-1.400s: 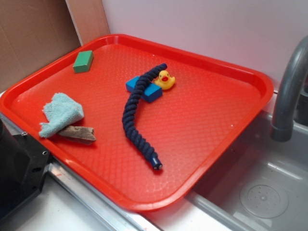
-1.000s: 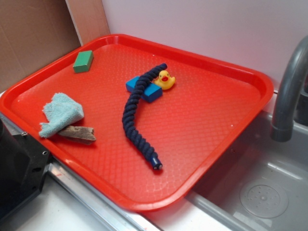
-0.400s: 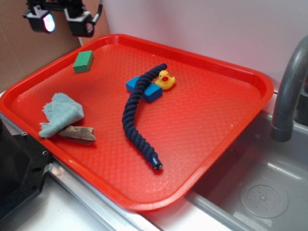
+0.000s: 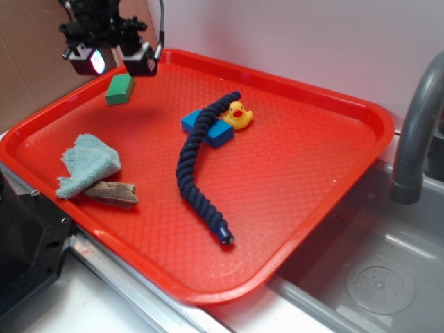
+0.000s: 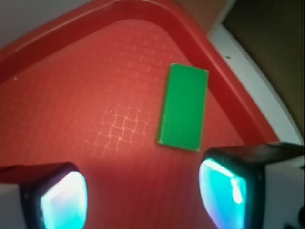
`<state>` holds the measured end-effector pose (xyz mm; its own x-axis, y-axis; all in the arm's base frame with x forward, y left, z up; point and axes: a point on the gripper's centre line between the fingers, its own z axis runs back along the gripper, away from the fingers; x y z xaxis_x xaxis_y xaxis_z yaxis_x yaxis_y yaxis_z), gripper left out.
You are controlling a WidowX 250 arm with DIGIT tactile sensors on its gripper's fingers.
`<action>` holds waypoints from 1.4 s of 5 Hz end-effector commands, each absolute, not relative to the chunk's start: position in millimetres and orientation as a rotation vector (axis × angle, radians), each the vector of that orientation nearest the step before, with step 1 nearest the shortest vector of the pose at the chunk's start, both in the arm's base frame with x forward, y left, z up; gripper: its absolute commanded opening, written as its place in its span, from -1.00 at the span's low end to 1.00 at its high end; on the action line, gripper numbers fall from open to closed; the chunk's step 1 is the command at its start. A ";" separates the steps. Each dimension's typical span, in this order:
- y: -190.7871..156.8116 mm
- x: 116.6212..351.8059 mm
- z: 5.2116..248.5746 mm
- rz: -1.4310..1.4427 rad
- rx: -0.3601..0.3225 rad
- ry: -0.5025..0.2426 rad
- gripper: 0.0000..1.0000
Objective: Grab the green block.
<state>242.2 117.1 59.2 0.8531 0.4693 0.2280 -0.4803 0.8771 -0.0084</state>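
The green block lies flat in the far left corner of the red tray. In the wrist view the green block shows as a plain green rectangle just beyond the jaws, nearer the right finger. My gripper hangs in the air just above the block, open, with nothing between its fingers. In the wrist view the gripper shows two glowing pads wide apart over bare tray floor.
On the tray lie a blue block under a dark blue rope, a yellow rubber duck, a light blue cloth and a brown piece. A sink and faucet stand at the right.
My gripper came into view at the top left, then dropped and moved right until it hangs just over the green block. Everything on the tray has stayed where it was.
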 end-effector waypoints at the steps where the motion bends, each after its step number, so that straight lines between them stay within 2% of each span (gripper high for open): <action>1: 139.8 246.6 55.4 0.675 0.043 -0.269 1.00; 4: 155.5 264.3 18.9 0.685 0.040 -0.146 1.00; 5: 155.6 266.9 10.8 0.691 0.037 -0.109 -1.00; 6: 147.5 263.1 32.2 0.642 0.011 -0.092 -1.00; 7: 116.5 251.6 82.5 0.541 -0.028 -0.049 -1.00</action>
